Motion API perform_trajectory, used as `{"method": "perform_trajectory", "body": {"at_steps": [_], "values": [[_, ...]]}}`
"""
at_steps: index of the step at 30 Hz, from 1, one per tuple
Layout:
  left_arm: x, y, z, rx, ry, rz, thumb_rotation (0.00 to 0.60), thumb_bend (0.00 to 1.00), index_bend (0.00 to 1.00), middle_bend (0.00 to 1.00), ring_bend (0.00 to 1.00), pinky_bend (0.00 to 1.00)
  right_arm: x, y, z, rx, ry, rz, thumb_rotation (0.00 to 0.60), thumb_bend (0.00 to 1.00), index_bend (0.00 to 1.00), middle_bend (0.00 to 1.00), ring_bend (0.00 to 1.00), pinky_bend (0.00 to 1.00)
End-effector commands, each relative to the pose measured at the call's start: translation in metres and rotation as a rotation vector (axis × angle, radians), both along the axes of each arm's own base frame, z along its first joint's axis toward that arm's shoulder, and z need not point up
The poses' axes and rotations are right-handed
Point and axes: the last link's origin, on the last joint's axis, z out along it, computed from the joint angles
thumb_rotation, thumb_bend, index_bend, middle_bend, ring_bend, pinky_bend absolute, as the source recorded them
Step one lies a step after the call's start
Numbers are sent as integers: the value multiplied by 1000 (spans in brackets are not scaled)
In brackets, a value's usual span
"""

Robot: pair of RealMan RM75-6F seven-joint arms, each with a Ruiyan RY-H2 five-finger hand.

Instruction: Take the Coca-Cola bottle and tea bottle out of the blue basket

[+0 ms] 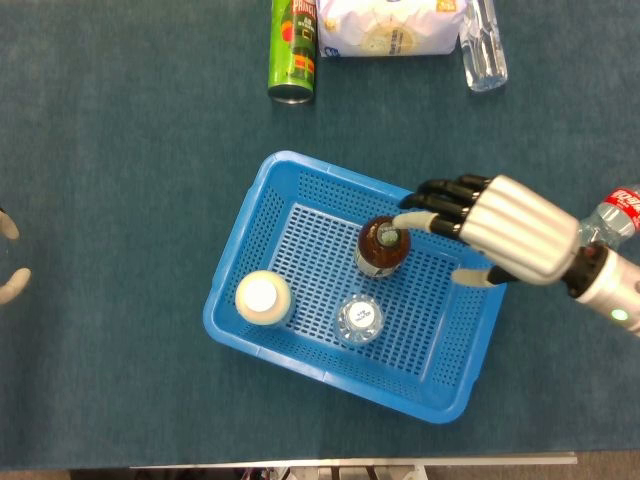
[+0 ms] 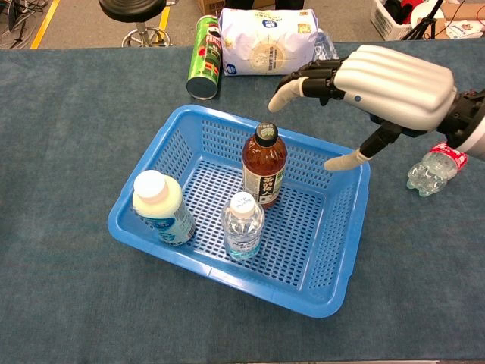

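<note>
Progress: about halfway, I'd say. One of the two bottles is out, the other is still in.

Coca-Cola bottle: lying on its side on the worktop, off to the right and well clear of the blue basket. That half looks done to me.

Tea bottle: standing upright inside the basket, toward the back, dark cap on. Nothing is gripping it.

Right hand: hovering over the back right part of the basket, fingers spread and holding nothing. In the head view the fingertips overlap the tea bottle's cap, but the chest view shows them above and a bit behind it, so not touching as far as I can tell. The thumb hangs down near the basket's right rim.

Left hand: barely in frame at the far left of the head view, just a couple of pale fingertips apart from each other, nothing in them that I can see. Well away from everything.

Also in the basket: a white-capped milk bottle at the front left corner and a small clear water bottle in front of the tea. Neither is part of the job.

Along the back of the worktop: a green chip can, a white bag and a clear bottle, all lying down.

What's left: close on the tea bottle, lift it over the rim and set it down outside. The water bottle stands just beside it, so I'd guess the grab needs some care.
</note>
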Motion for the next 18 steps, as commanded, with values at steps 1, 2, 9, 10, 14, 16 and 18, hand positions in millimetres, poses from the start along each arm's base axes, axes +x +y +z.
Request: {"method": "perform_trajectory", "body": {"at_steps": [1, 2, 9, 10, 14, 16, 18], "values": [[-1, -2, 1, 3, -1, 5, 600, 143, 475, 377, 385, 571, 5, -5, -8, 13, 3, 25, 600, 0, 255, 249, 215, 429], [-2, -3, 1, 5, -1, 7, 600, 143, 475, 377, 385, 571, 6, -6, -10, 17, 3, 29, 600, 0, 255, 249, 214, 428], [-4, -7, 4, 17, -4, 17, 600, 144, 475, 377, 385, 571, 10, -14, -19, 40, 12, 40, 600, 0, 254, 249, 213, 428], [-4, -7, 3, 17, -4, 19, 600, 144, 475, 377, 385, 571, 10, -14, -21, 42, 14, 40, 600, 0, 254, 249, 213, 428], [-5, -8, 4, 18, -5, 23, 600, 144, 475, 377, 385, 571, 9, -16, -24, 49, 22, 34, 600, 0, 254, 249, 213, 428], [-5, -8, 3, 17, -6, 26, 600, 143, 475, 377, 385, 571, 8, -17, -26, 54, 30, 29, 600, 0, 255, 249, 213, 428], [-5, -8, 3, 15, -5, 26, 600, 144, 475, 377, 385, 570, 8, -18, -28, 60, 34, 26, 600, 0, 254, 249, 213, 428]]}}
